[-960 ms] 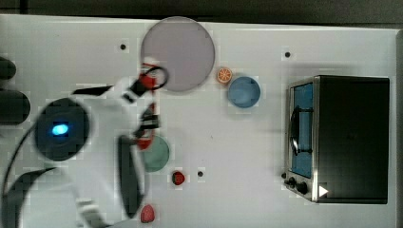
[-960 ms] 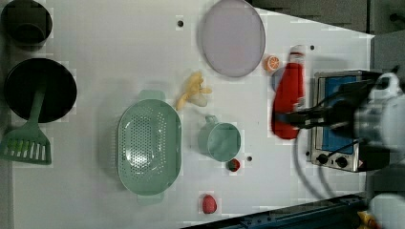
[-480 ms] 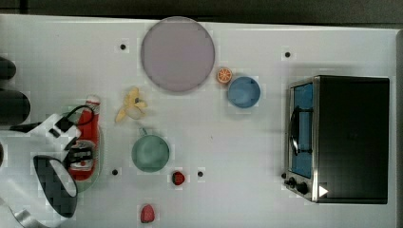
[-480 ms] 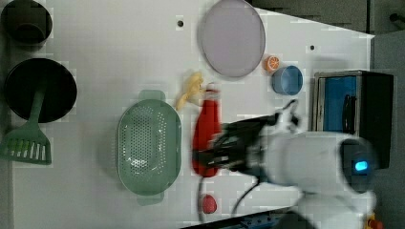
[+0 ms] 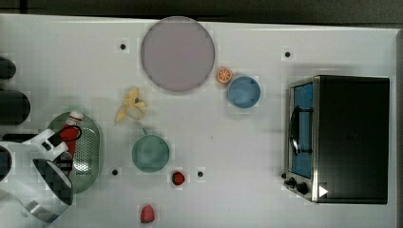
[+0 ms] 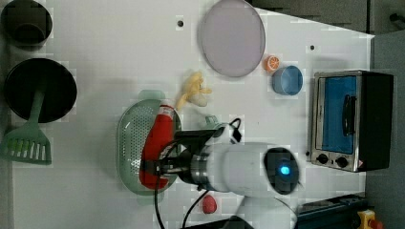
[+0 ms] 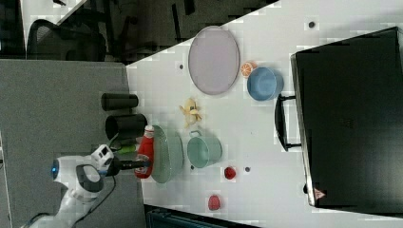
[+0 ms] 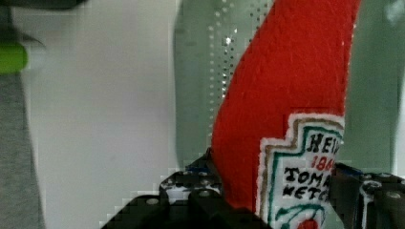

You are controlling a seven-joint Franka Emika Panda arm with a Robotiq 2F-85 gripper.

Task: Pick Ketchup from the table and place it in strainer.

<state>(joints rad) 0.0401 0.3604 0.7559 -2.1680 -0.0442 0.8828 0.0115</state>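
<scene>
The Ketchup (image 6: 160, 138) is a slim red bottle with a white cap, and my gripper (image 6: 155, 168) is shut on its lower half. It hangs over the strainer (image 6: 129, 143), a pale green oval basket with small holes in its base. In the top view the Ketchup (image 5: 71, 133) is held over the strainer (image 5: 90, 152), cap toward the far rim. The right view has the Ketchup (image 7: 144, 154) raised beside the strainer (image 7: 167, 154). In the wrist view the labelled Ketchup (image 8: 286, 95) sits between my fingers (image 8: 191, 195), with the strainer (image 8: 200, 71) behind.
A teal mug-like bowl (image 5: 150, 153) stands right beside the strainer, and a banana (image 5: 130, 107) lies just beyond it. A dark red fruit (image 5: 178, 178) and a strawberry lump (image 5: 148, 213) lie near the front. A black pan (image 6: 39, 95) and a green spatula (image 6: 26, 143) sit at the left view's left.
My arm has swung across the table with the Ketchup, from near the oven toward the left view's left, and now holds it over the strainer.
</scene>
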